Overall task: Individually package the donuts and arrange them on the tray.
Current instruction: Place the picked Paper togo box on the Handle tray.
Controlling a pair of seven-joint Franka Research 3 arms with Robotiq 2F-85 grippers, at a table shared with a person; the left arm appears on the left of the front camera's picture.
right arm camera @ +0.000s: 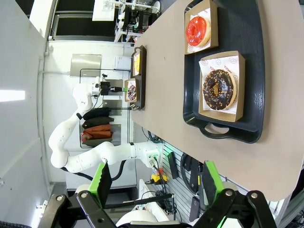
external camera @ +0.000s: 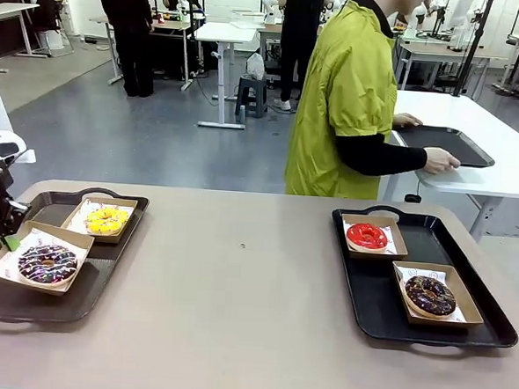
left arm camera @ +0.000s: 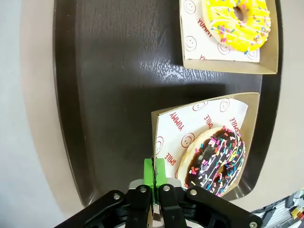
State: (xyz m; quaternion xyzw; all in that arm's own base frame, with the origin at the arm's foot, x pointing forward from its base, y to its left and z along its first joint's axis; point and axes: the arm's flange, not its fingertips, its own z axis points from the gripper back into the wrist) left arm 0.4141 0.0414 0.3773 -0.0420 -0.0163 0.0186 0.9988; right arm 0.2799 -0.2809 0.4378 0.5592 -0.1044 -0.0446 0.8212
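On the left black tray [external camera: 127,206] a yellow-iced donut [external camera: 106,219] [left arm camera: 236,21] lies in a cardboard box. In front of it, a dark donut with white, pink and purple sprinkles [external camera: 47,263] [left arm camera: 216,161] lies in a paper-lined cardboard box [left arm camera: 166,130]. My left gripper [external camera: 10,239] [left arm camera: 155,164] is shut on that box's edge. The right black tray [external camera: 484,261] [right arm camera: 251,71] holds the glossy red donut [external camera: 367,236] [right arm camera: 198,29] and a chocolate sprinkled donut [external camera: 430,295] [right arm camera: 219,90], each in a box. My right gripper [right arm camera: 156,178] hangs open high above the table.
A person in a yellow-green jacket [external camera: 345,85] stands at the far side, turned away. Their hands rest on another black tray [external camera: 443,144] on a white table behind. The tan tabletop [external camera: 236,290] between the two trays is bare.
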